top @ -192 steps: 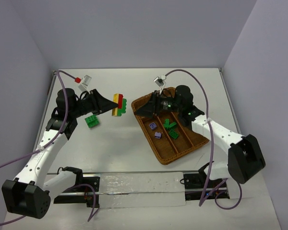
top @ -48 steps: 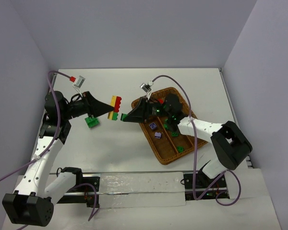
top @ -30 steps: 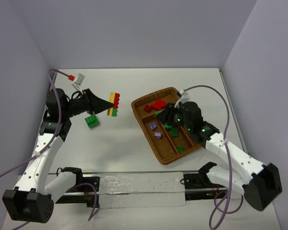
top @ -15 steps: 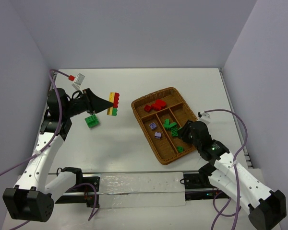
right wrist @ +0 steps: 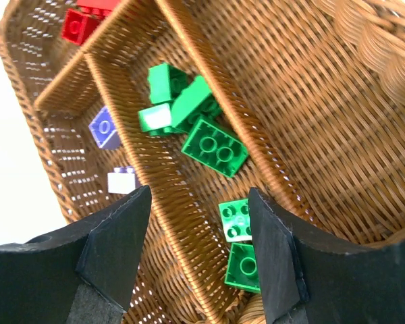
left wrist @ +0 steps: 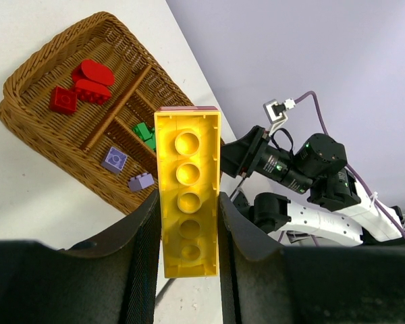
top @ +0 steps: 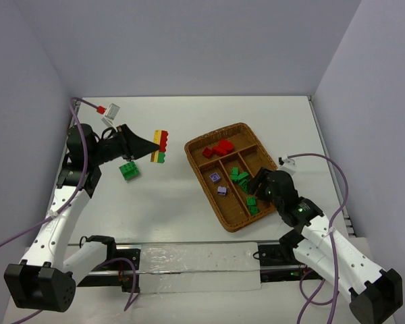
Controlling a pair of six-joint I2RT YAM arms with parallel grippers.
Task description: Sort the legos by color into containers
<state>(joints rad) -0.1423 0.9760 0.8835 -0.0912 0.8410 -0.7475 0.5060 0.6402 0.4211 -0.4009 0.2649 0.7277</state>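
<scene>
From above, the left gripper point(top: 151, 150) is pinched on a clump point(top: 160, 144) of yellow, red and green legos. It holds the clump off the table point(top: 169, 216) toward the far left, and a loose green lego point(top: 128, 170) lies on the table close by. The wicker tray point(top: 191, 150) sits skewed, right of centre. Red legos point(top: 219, 147) lie in its crosswise far section, purple legos point(top: 218, 183) in the left slot and green legos point(top: 241, 181) in the middle slot. The right gripper point(top: 255, 186) hangs over the tray's near right part. The left wrist view shows the clump's yellow underside squeezed between both fingers point(left wrist: 138, 256). The right wrist view shows the right gripper's fingers point(right wrist: 115, 250) spread apart, with only wicker and green legos showing in the gap.
</scene>
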